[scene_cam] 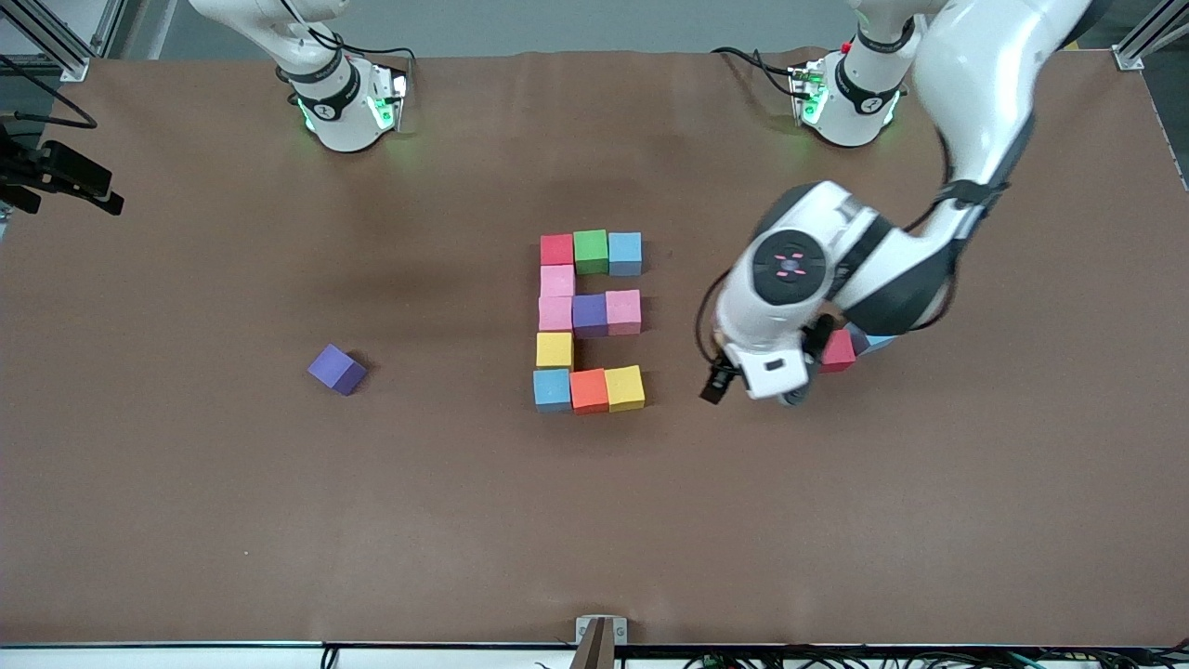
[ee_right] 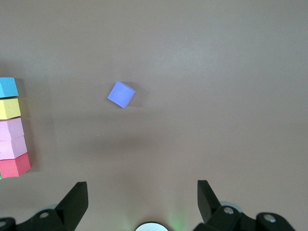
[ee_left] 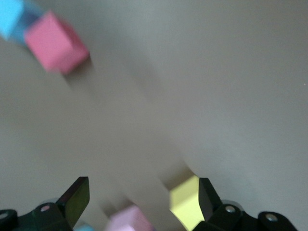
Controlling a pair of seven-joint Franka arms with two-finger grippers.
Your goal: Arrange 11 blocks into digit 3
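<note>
— Left hand [ee_left: 142, 201]?
— Released, fingers [ee_left: 77, 198] spread wide, nothing between them. Hanging low over bare counter [scene_cam: 279, 520], between the digit 3 [scene_cam: 590, 316] and a loose red block [scene_cam: 839, 351].
— Closest piece of the digit 3?
— Yellow corner block [scene_cam: 624, 387], just beside one finger in the left wrist view. Pink bar-end block [scene_cam: 623, 311] close by too.
— Right hand [ee_right: 142, 199]?
— Released as well, empty, waiting high over the counter at the right arm's end. Partly visible from the front camera.
— Look of the digit 3?
— Eleven blocks, lying mid-counter, touching or nearly so. Farthest bar: red, green, blue. Then a single pink link. Middle bar: pink, purple, pink. Then a single yellow link. Nearest bar: blue, orange, yellow. Both links on the side toward the right arm's end, so like an E from the front camera. Rows fairly straight, with small offsets.
— Anything else around?
— Loose purple block [scene_cam: 336, 369], turned at an angle, alone and well apart from the digit 3, toward the right arm's end. Loose red block toward the left arm's end, with a light blue block [scene_cam: 878, 342] touching or just beside it.
— In the way?
— Left arm's wrist over the red and light blue pair, hiding part of each from the front camera.
</note>
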